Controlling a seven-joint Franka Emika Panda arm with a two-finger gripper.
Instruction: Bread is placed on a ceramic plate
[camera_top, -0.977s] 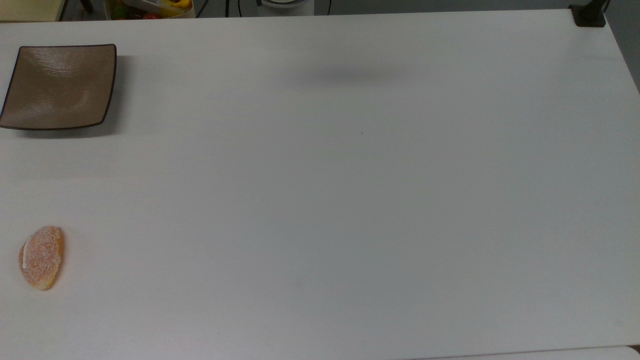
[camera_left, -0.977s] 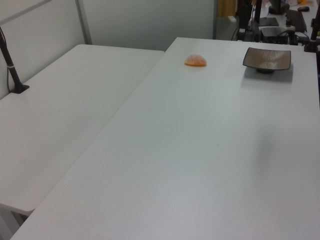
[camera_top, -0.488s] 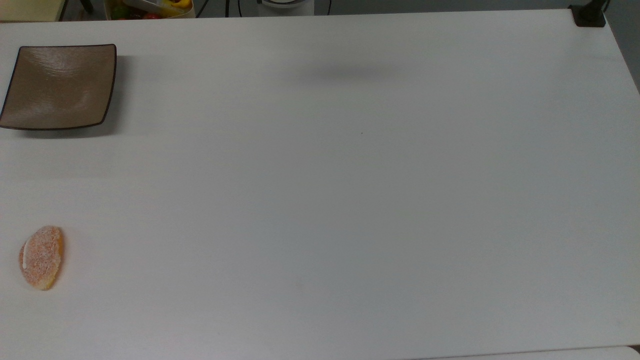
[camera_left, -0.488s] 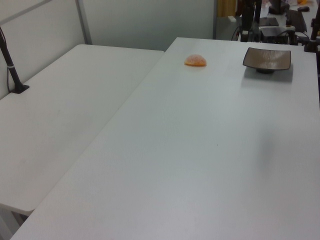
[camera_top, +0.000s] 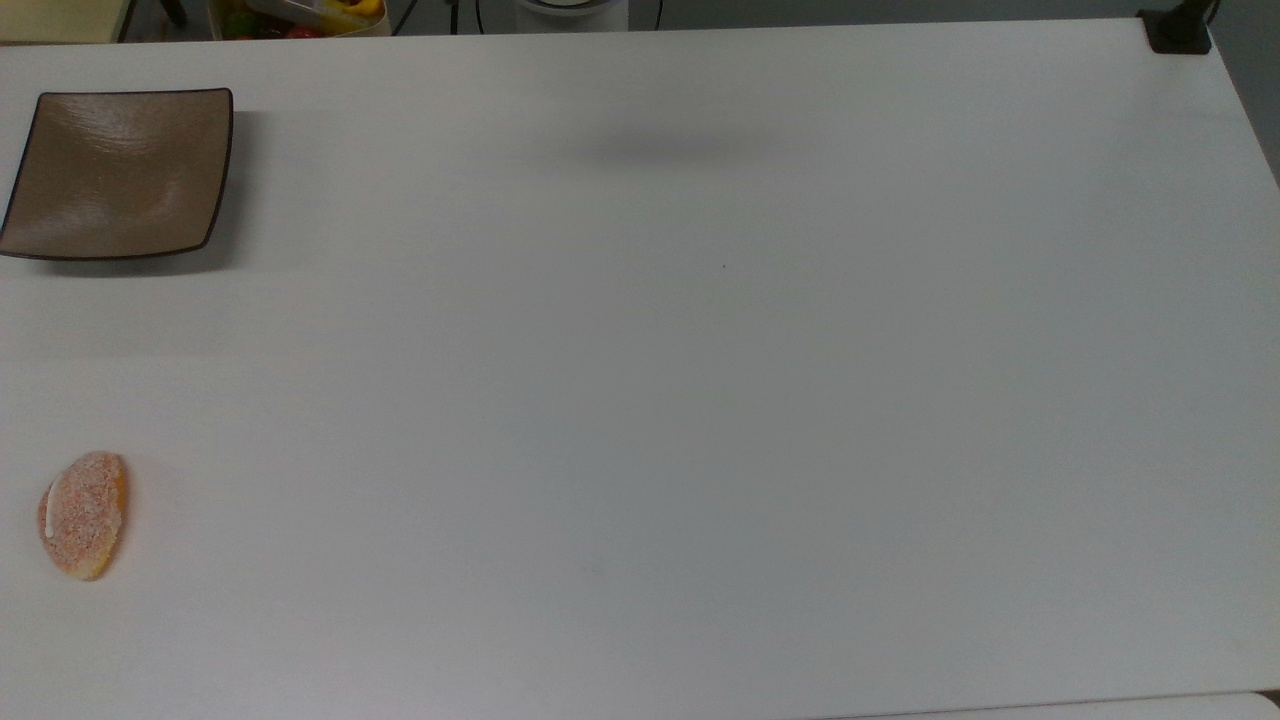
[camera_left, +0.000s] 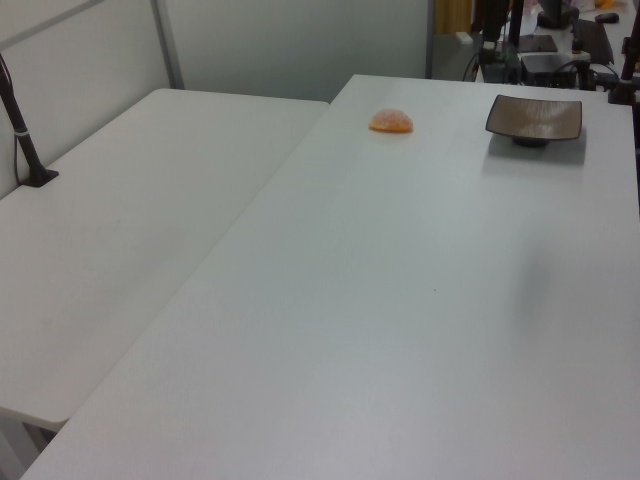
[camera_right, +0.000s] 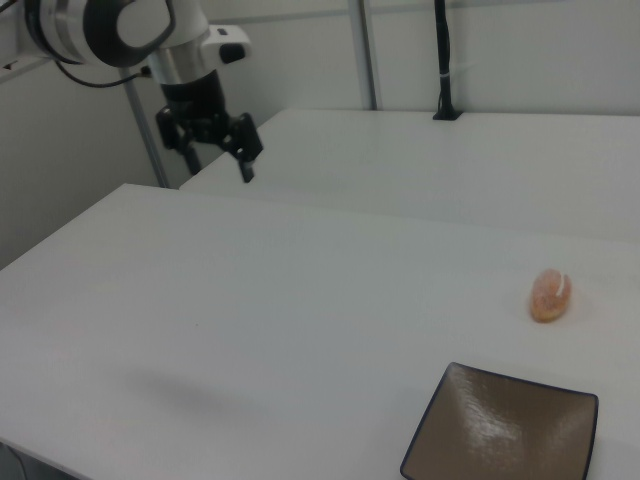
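Bread: lies alone on white table, near left corner of the top view, well apart from ceramic plate at far left. Approach advice: descend squarely over bun, pinch across its narrow width. Gripper: seen in the right view, raised high, fingers spread, empty.

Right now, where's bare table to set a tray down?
Nearly everywhere: the table is bare from the bread and the ceramic plate at the top view's left across to its right edge. The strip between bread and plate is free too. The back edge by the cables and boxes is bare too. The gripper hangs high, open.
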